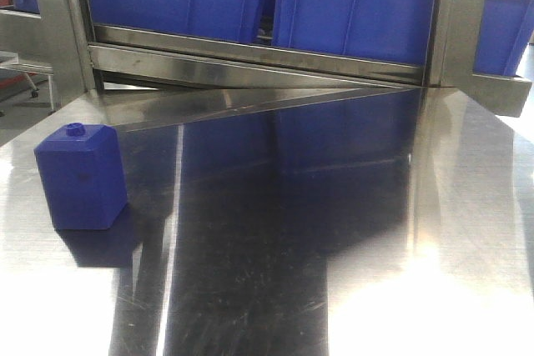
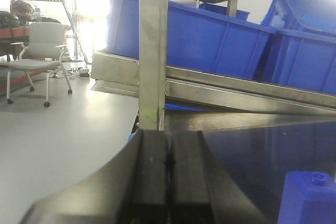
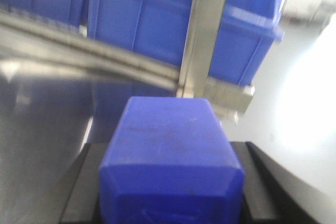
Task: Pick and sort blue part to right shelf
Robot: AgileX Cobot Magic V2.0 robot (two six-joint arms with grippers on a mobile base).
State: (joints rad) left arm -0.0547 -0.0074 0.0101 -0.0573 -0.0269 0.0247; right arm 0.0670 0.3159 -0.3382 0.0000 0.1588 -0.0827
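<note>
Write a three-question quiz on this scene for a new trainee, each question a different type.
1. True or false: the left gripper is shut with nothing between its fingers.
2. The right gripper holds: A) a cup, B) the blue part, C) nothing.
3. Fill in: the ring-topped blue block stands on the steel ____.
Key: 1 true; 2 B; 3 table.
</note>
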